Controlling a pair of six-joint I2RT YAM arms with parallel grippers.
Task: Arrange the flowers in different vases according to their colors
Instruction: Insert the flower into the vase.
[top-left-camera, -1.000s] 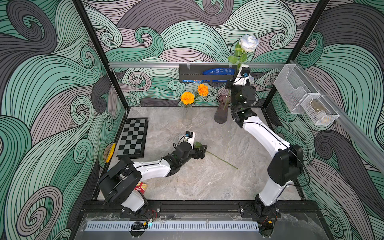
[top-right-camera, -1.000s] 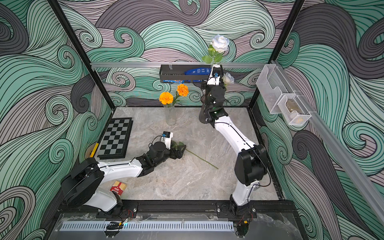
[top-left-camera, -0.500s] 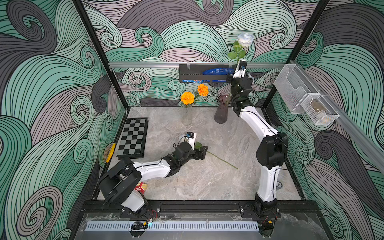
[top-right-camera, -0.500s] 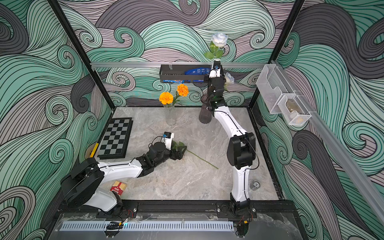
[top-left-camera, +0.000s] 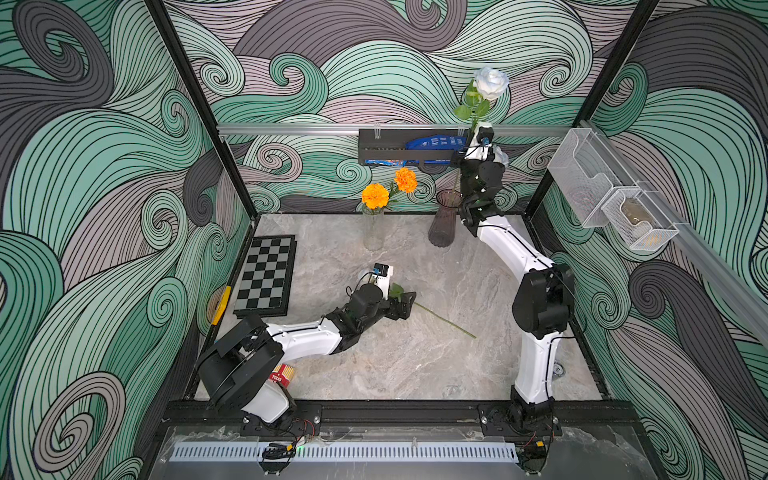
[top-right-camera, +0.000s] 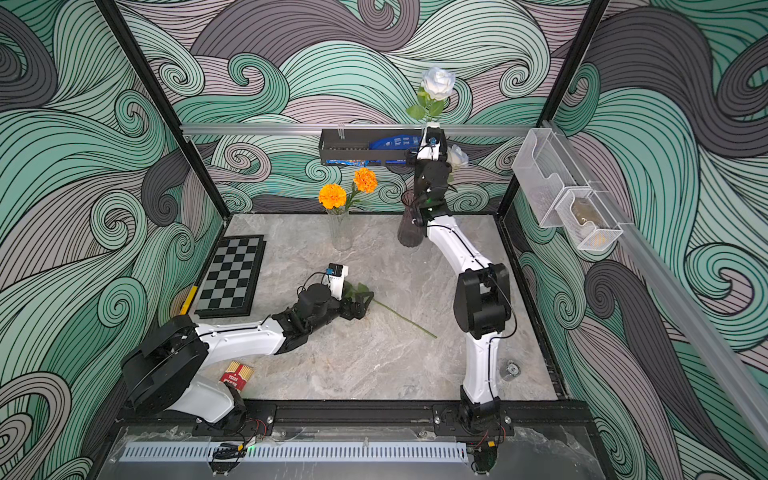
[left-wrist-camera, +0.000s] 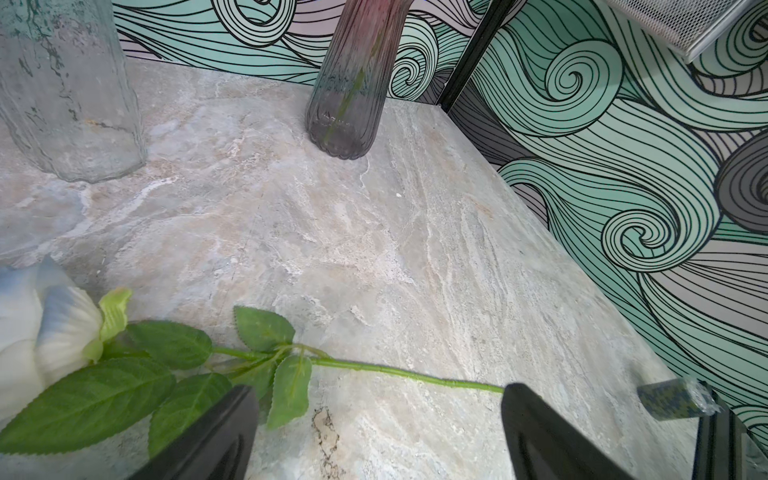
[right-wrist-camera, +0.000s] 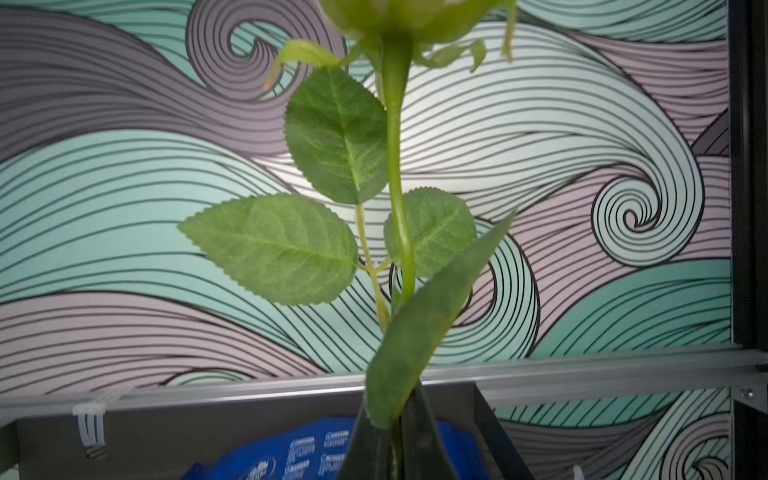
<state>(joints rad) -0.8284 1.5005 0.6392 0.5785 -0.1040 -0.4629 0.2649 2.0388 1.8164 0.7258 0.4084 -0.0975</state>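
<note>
In a top view the right gripper (top-left-camera: 475, 124) is up high near the back wall, clamped on the stem of a long-stemmed artificial white rose (top-left-camera: 491, 83) that stands upright, bloom uppermost. Below it, at the back of the grey marble-look tabletop (top-left-camera: 415, 365), stands a smoky purple-brown ribbed glass vase (top-left-camera: 441, 226). A thin stem runs down from the gripper toward the vase mouth (whether its tip is inside, I cannot tell). A second white rose bloom (top-right-camera: 457, 157) shows behind the right arm, above that vase. Nearby, a tall clear glass cylinder vase (top-left-camera: 373, 232) holds two ruffled orange flowers (top-left-camera: 375, 196). The left gripper (top-left-camera: 405, 301) sits low at mid-table over a third white rose (top-left-camera: 444, 320) lying flat.

In the left wrist view the left gripper (left-wrist-camera: 378, 388) has its black fingers (left-wrist-camera: 208, 432) wide apart. The third white rose (left-wrist-camera: 374, 370) lies on the marble across the gap, ungripped. The purple-brown vase (left-wrist-camera: 349, 91) has a green stem inside, and the clear vase (left-wrist-camera: 66, 95) stands near it.

In the right wrist view the right gripper's fingers (right-wrist-camera: 424, 432) are pressed together on the green stem, with a leaf draped over their tips.
</note>
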